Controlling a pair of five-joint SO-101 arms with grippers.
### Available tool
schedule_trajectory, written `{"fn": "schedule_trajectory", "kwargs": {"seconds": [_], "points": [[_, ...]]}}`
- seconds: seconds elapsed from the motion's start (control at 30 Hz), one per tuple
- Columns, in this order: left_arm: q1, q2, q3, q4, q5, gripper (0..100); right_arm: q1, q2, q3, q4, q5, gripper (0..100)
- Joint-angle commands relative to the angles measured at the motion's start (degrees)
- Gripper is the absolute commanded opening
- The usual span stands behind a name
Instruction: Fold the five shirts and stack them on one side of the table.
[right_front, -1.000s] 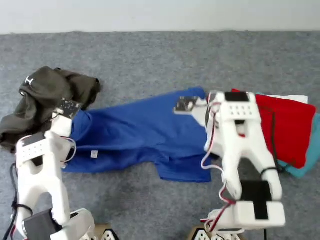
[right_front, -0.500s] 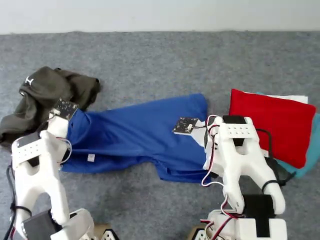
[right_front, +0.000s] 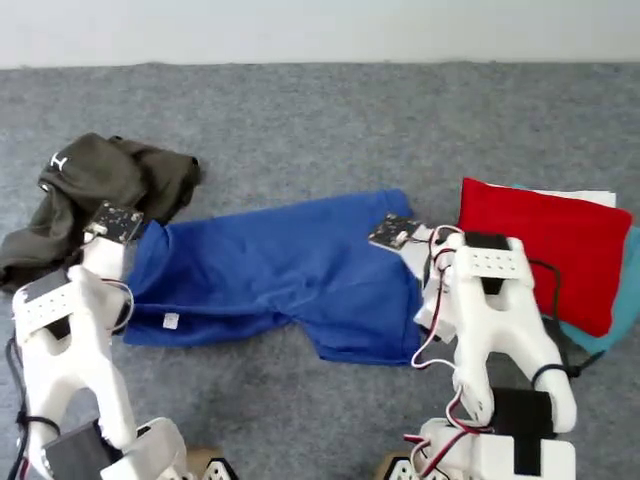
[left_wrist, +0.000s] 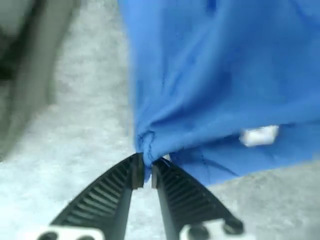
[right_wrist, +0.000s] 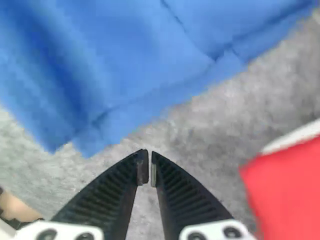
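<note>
left gripper (left_wrist: 143, 171) tight on blue shirt (left_wrist: 215, 65)

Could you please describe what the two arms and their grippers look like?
Both arms, left arm and right arm, are blocky white shells with black motor blocks, looped with red, white and black cables; each carries a small dark circuit board at the wrist. The left gripper and right gripper have black, ribbed, tapering fingers on white bases.

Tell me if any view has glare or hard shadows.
High view: even light, no glare on the blue shirt. Left wrist view: soft shading in the folds by the left claw. Right wrist view: no glare either.
</note>
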Motion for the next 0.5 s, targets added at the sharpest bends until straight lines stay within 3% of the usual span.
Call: {"fn": "schedule_trajectory", "kwargs": {"seconds": [0.0,0.1,0.23,0.37,0.47], "points": [[3.52,-1.41,1.54,1.14,-0.53,2,-2.59,-2.68,-0.09,-0.75,-0.88,0.9],[5.36,-1.49,2.42,1.41,-0.53,2,-2.95,-3.12,-0.26,-0.84,-0.88,0.9],[5.27,-1.93,1.8,2.99,-0.62,12,-1.45,-3.12,-4.84,0.31,-1.58,0.9],[4.75,-1.93,-1.98,7.74,-0.53,16,-2.24,-2.51,-16.62,4.53,-10.2,1.4],[4.66,-2.11,-7.43,15.82,0.35,17,-5.93,-2.15,-24.62,8.04,-15.3,8.0]]}}
